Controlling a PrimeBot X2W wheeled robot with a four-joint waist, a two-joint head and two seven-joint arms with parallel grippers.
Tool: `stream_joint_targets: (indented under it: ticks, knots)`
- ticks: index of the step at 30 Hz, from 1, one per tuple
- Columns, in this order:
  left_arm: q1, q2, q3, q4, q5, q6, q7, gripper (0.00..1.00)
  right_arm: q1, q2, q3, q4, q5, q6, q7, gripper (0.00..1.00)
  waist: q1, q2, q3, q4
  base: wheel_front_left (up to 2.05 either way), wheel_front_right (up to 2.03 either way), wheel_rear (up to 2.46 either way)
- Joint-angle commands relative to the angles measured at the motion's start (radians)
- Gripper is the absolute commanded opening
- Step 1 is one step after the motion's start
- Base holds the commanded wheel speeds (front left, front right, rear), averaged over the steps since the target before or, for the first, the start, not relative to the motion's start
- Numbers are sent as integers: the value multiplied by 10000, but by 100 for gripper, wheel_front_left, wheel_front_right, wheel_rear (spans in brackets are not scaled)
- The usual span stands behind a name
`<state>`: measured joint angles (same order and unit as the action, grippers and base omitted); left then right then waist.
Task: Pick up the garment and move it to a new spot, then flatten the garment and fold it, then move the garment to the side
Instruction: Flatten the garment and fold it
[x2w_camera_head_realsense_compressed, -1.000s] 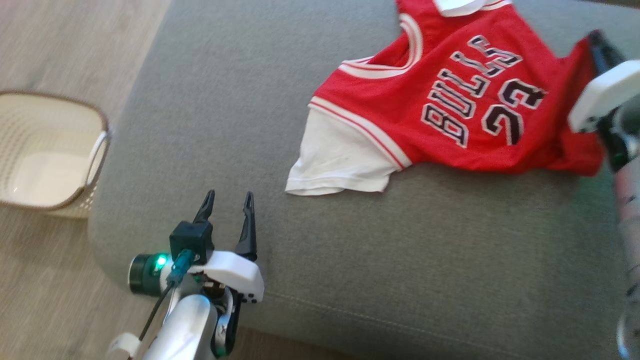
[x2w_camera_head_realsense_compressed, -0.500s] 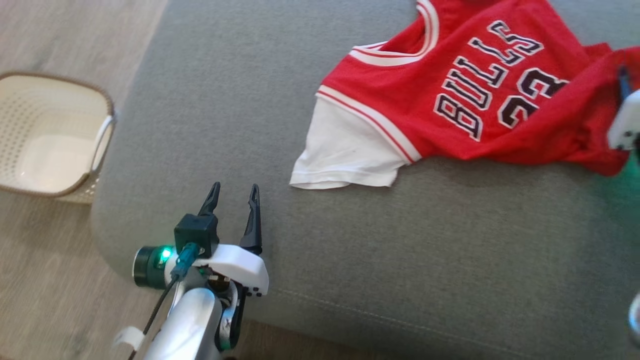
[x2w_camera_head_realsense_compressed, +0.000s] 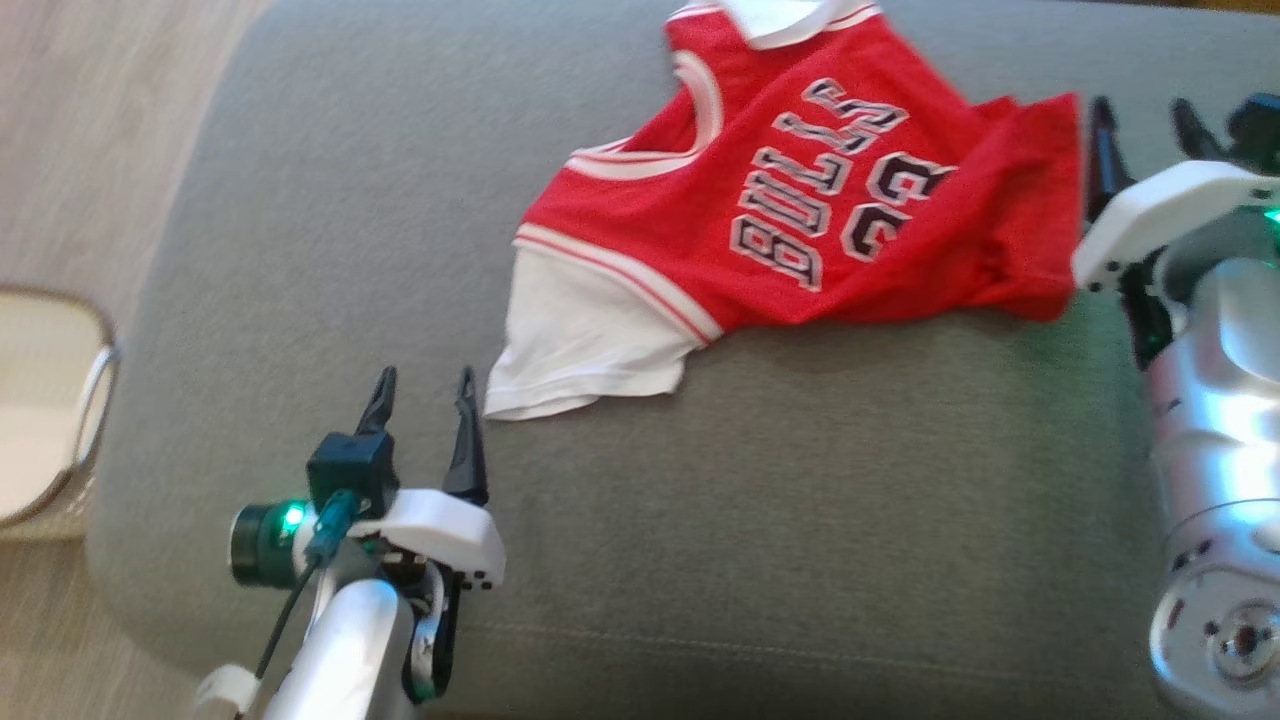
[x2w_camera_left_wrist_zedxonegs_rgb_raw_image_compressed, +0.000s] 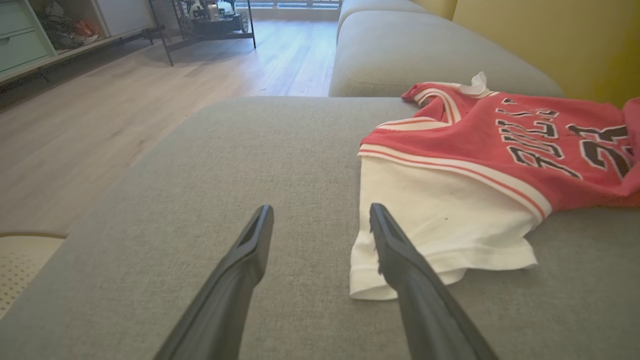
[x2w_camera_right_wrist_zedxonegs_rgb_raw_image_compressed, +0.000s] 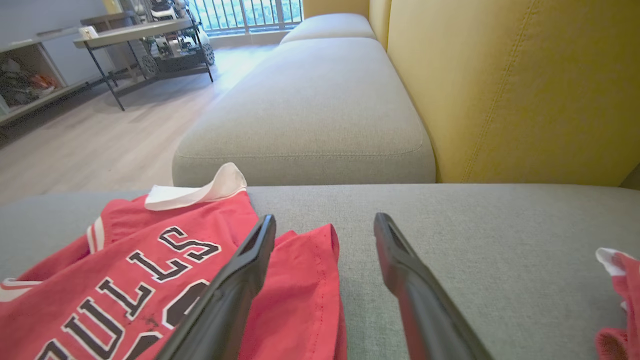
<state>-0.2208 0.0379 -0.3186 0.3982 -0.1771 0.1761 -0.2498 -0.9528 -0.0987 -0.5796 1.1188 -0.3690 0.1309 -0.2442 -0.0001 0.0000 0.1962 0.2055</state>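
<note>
Head view: your right gripper (x2w_camera_head_realsense_compressed: 1142, 122) just released garment (x2w_camera_head_realsense_compressed: 800, 230) hem, jaws wide; left gripper (x2w_camera_head_realsense_compressed: 423, 390) wide, empty. Flatten next.

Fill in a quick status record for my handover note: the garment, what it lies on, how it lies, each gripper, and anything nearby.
garment: red Bulls jersey with a white sleeve
surface: grey sofa cushion
lay: spread out with the print up, rumpled toward the hem, not folded
left gripper: open, empty, beside the sleeve's corner
right gripper: open, holding nothing, at the red hem edge
nearby: pale basket on the floor, to the robot's left
</note>
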Motion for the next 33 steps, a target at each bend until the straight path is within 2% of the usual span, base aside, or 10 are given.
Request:
stream_joint_targets:
  ticks: [1, 5, 12, 14, 15, 16, 19, 24, 29, 33]
  knots:
    - [-41, 124, 446, -358, 118, 27, -120, 100, -221, 232, 484, -389, 330, -2, -146, 100, 1, 0, -421, -519, 0, 0, 0]
    - [136, 124, 633, -465, 175, 3, -120, 100, 700, 440, 1562, -1524, 1696, -2, -170, 100, 1, 0, -638, -942, 0, 0, 0]
    - [287, 124, 767, -580, 230, -9, -120, 100, 3517, 480, 3937, -4181, 4529, -2, -173, 100, 1, 0, -744, -1381, 0, 0, 0]
    - [306, 124, 794, -606, 249, -17, -120, 100, 4310, 481, 4319, -4961, 5257, -2, -174, 100, 1, 0, -738, -1444, 0, 0, 0]
    - [306, 124, 794, -606, 249, -17, -120, 100, 4310, 481, 4319, -4961, 5257, -2, -174, 100, 1, 0, -738, -1444, 0, 0, 0]
    - [327, 124, 810, -620, 268, -27, -120, 100, 5052, 482, 4585, -5641, 5648, -2, -174, 100, 1, 0, -737, -1492, 0, 0, 0]
    - [359, 124, 827, -627, 287, -44, -120, 100, 5934, 482, 4781, -6229, 6083, -2, -144, 100, 1, 0, -729, -1534, 0, 0, 0]
    - [371, 124, 812, -579, 312, -97, -120, 100, 6477, 483, 4947, -6689, 6293, -2, 12, 100, 1, 0, -728, -1510, 0, 0, 0]
    - [300, 124, 771, -553, 352, -146, -120, 100, 6302, 483, 5010, -6754, 6451, -2, 281, 100, 1, 0, -621, -1364, 0, 0, 0]
    - [243, 124, 689, -510, 351, -172, -120, 100, 5856, 483, 4930, -6349, 6578, -2, 637, 100, 1, 0, -451, -1133, 0, 0, 0]
